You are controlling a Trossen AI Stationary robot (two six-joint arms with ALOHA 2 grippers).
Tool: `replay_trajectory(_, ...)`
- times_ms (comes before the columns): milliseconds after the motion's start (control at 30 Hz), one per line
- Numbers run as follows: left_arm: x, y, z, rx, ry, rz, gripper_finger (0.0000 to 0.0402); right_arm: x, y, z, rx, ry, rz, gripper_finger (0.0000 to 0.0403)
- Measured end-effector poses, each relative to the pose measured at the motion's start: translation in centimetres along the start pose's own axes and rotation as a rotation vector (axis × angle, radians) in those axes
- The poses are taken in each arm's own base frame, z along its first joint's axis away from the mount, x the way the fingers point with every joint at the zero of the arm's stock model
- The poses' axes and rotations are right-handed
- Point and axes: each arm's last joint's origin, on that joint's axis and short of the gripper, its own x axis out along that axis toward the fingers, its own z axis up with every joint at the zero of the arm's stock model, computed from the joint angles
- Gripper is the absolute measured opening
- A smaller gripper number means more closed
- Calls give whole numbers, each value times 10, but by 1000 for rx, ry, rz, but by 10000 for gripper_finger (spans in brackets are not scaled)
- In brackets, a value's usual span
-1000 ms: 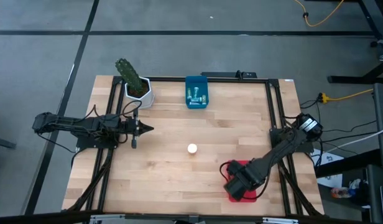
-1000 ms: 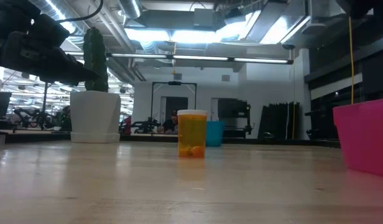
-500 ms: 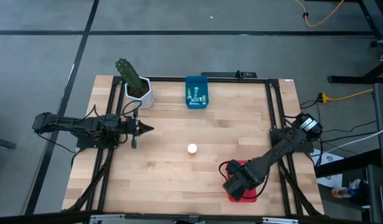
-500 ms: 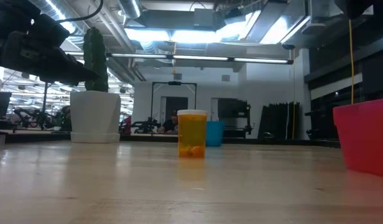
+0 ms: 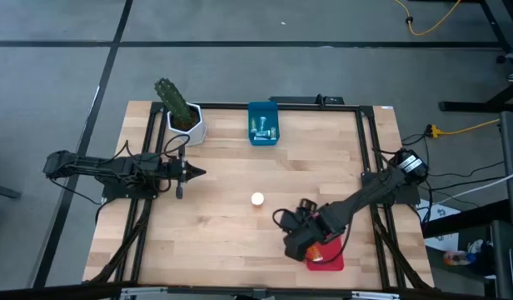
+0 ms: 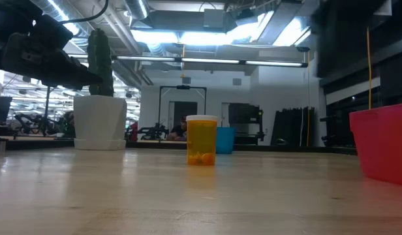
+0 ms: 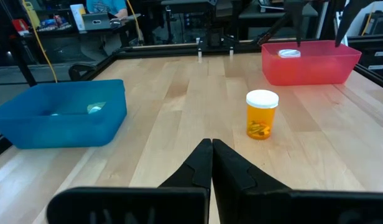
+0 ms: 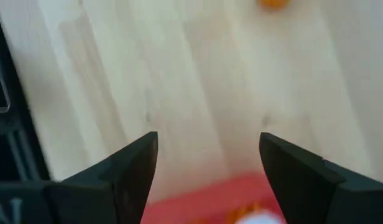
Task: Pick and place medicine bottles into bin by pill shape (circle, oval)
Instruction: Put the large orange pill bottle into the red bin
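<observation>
Your right gripper hovers with its fingers spread wide and empty over the near-left edge of the red bin, which holds a white-capped bottle. One orange medicine bottle stands upright and alone on the wooden table, between the red bin and the blue bin, which holds small pale bottles. Your left gripper waits with its fingers pressed together, well apart from the orange bottle, near the cactus pot.

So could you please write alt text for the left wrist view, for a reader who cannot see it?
An orange pill bottle with a white cap stands upright alone on a wooden table, ahead of the left gripper, whose two dark fingers are closed together. A blue bin sits to one side and a red bin farther off.
</observation>
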Motion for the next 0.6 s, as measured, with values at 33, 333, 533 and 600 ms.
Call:
replay_trajectory(33, 0, 0, 0, 0, 0, 0, 0, 1, -2, 4, -14, -20, -4, 281)
replay_trajectory(333, 0, 0, 0, 0, 0, -1, 0, 10, -33, 40, 33, -250, -236, 281)
replay_trajectory(533, 0, 0, 0, 0, 0, 0, 0, 27, -56, 54, 9, -158, -232, 281)
replay_trajectory(600, 0, 0, 0, 0, 0, 0, 0, 41, -63, 52, -10, -83, -211, 281)
